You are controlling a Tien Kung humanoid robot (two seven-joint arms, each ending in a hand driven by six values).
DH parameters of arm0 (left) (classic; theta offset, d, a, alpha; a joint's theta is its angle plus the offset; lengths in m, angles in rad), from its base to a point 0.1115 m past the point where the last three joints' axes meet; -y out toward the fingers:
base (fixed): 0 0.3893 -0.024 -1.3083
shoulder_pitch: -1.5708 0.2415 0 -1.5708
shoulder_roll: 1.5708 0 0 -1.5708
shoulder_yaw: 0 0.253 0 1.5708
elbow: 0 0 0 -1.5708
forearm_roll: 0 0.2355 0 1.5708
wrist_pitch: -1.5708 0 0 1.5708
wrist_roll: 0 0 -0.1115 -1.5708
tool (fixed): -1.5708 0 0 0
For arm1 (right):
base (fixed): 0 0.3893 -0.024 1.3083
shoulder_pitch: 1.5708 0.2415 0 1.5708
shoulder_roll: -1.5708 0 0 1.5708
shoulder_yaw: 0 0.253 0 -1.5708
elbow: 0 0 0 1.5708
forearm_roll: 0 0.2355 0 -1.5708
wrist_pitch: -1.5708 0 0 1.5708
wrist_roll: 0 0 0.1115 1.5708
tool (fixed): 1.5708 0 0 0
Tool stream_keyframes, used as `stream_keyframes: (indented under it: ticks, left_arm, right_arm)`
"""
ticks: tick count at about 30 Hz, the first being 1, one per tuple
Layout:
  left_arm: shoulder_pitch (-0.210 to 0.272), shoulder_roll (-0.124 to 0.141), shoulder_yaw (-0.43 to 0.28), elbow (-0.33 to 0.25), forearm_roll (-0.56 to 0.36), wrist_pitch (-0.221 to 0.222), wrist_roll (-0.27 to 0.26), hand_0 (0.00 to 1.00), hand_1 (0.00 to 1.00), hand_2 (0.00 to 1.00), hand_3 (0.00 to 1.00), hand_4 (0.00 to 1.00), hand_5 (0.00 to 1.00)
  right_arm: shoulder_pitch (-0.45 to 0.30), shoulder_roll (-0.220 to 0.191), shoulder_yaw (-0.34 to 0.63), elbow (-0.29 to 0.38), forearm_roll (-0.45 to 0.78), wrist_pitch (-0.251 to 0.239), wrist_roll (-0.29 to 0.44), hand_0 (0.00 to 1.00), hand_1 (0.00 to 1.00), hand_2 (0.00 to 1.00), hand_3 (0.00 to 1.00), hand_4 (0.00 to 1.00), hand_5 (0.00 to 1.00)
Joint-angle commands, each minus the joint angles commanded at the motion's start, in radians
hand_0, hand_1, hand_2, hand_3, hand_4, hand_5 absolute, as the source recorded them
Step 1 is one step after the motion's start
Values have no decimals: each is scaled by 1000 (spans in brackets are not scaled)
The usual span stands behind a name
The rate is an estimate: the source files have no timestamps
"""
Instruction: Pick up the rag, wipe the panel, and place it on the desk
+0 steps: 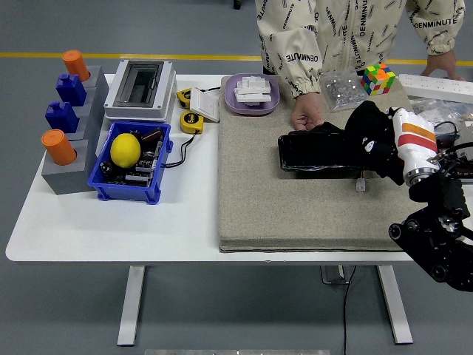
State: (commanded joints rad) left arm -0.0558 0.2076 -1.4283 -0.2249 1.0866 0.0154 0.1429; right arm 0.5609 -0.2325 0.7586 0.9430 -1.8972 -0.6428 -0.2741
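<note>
Right hand [384, 144] is coming in from the right edge, fingers clamped on the black rag [363, 133], which is bunching up dark under and in front of the palm. Rag is sitting over the right end of the black panel [314, 154], touching it. Panel is lying flat on the grey felt mat [295, 207], roughly mid-mat, toward the far side. A small light piece [361, 185] is lying on the mat just in front of the panel's right end; can't tell what it is.

Person at the far side is resting one hand [307, 117] on the mat at the panel's far-left corner, touching or nearly touching it; can't tell which. Their other hand [442, 68] is resting far right, near the white power strip [443, 87].

Left hand isn't showing anywhere.

Elsewhere on the counter [111, 222]: a purple tray [251, 95] of white parts is sitting at the mat's far-left corner, a Rubik's cube [378, 78] at the far right beside a clear bag of metal bits [341, 90]. The blue bin [133, 164] is holding a lemon [126, 149]. Behind it is the white enclosure box [140, 89].
</note>
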Motion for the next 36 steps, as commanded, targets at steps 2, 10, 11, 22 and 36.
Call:
stream_keyframes:
  ticks: [2,10,11,22,36]
  left_arm:
    - [0,-1,3,0,-1,0,0,605,642,656,562,628,440]
    - [7,-1,3,5,-3,1,1,605,642,657,562,628,440]
    - [7,-1,4,5,-3,1,1,605,642,657,562,628,440]
    - [2,0,13,1,-6,0,0,605,641,656,561,629,441]
    - [6,1,13,2,-5,0,0,605,642,656,562,629,441]
  right_arm:
    - [-3,14,-10,-2,0,-1,2,305,430,458,464,764,20]
    - [-7,31,-19,-35,5,-3,7,305,431,459,465,765,22]
    - [-7,30,-18,-38,5,-3,7,305,431,459,465,765,22]
    - [-16,15,2,-113,7,1,12,305,431,459,466,766,22]
    - [-28,-36,52,-142,-3,7,11,305,430,458,464,764,21]
